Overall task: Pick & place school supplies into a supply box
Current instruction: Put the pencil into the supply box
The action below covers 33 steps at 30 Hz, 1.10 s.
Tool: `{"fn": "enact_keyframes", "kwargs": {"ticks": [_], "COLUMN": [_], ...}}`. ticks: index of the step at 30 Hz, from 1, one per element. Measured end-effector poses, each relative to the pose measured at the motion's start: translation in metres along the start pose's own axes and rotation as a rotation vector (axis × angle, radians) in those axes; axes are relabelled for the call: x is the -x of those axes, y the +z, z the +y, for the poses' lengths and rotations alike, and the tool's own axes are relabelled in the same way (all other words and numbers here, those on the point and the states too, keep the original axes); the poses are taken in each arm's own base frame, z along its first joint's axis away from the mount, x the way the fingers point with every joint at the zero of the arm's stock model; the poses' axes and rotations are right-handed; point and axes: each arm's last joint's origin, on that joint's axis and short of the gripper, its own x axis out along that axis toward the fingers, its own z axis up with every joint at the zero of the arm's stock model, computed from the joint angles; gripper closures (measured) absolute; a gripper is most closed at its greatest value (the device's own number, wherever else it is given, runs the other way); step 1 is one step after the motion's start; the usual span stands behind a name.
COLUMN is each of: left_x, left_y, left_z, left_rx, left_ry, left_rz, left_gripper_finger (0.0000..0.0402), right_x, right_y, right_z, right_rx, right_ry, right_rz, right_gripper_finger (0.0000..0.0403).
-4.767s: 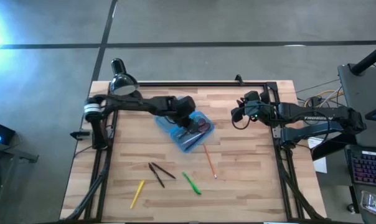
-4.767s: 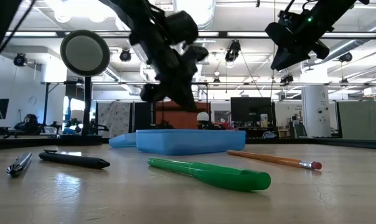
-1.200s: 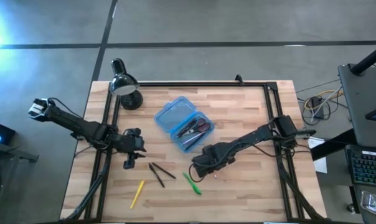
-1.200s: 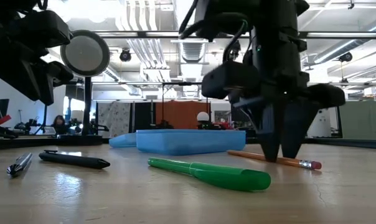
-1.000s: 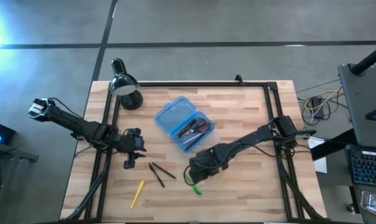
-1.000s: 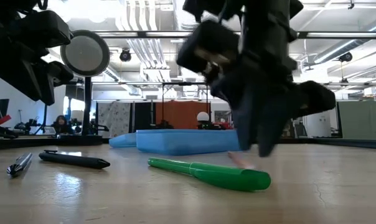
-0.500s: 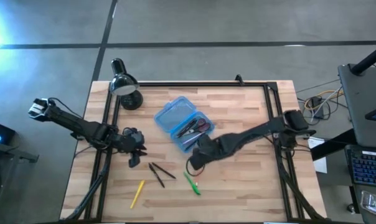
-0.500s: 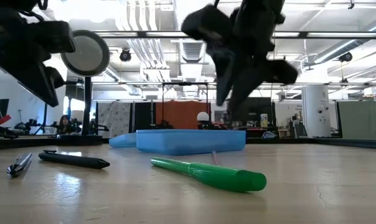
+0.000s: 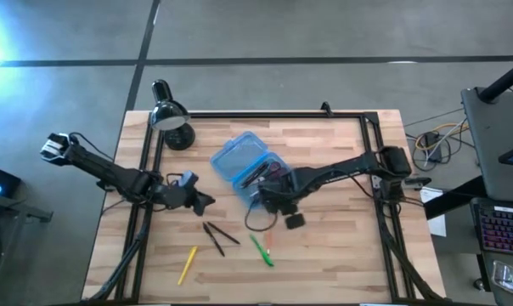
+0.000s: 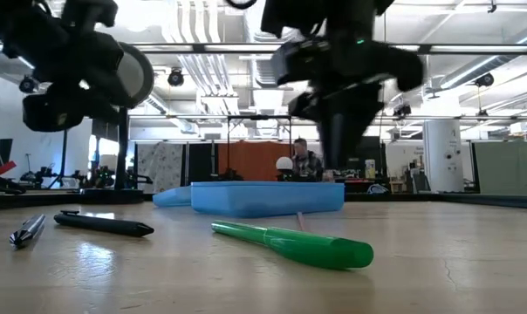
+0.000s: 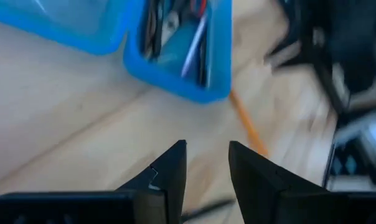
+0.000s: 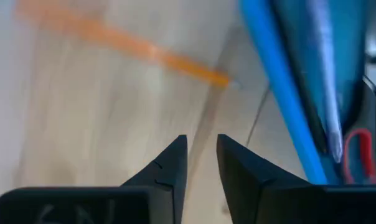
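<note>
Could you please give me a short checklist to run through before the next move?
1. Pencil case open: ok, lid lies flat beside the tray.
2. Orange pencil in the case: not ok, it lies on the table beside the case.
3. Right fingers free to grasp: ok, slightly apart, nothing between them, by the case's near edge.
4. Left fingers free: ok, apart and empty, left of the case.
5. Other supplies packed: not ok; green pen, yellow pencil and dark pens lie on the table.
6. Whether the case has room for them: cannot tell.
</note>
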Motion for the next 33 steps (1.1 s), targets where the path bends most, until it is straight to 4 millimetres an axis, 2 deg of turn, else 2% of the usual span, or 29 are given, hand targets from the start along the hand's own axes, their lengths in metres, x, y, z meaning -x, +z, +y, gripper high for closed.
{"fn": "enact_keyframes", "kwargs": {"ticks": [3,7,11,16,28,33], "left_x": [-0.003,-0.007,-0.013,-0.020,-0.024,-0.024], "left_y": [0.002,0.002,-0.001,-0.004,-0.006,-0.006], "left_z": [-0.003,-0.002,0.000,0.002,0.002,0.002], "left_rx": [0.056,0.103,0.131,0.165,0.194,0.191], "left_ry": [-0.007,0.035,0.067,0.096,0.108,0.110], "left_rz": [-0.092,-0.156,-0.167,-0.166,-0.178,-0.183], "left_gripper_finger": [0.0298,0.0298,0.0298,0.0298,0.0298,0.0298], "right_x": [-0.002,-0.008,-0.012,-0.016,-0.032,-0.031], "right_y": [-0.002,0.003,0.007,0.014,0.007,0.011], "right_z": [0.014,0.028,0.017,0.013,0.017,0.015], "right_rx": [0.244,0.516,0.491,0.583,0.665,0.674], "right_ry": [0.016,0.002,-0.058,-0.108,-0.052,-0.071], "right_rz": [0.034,-0.032,-0.099,-0.195,-0.233,-0.285], "right_gripper_finger": [0.0298,0.0264,0.0230,0.0205,0.0222,0.0227]}}
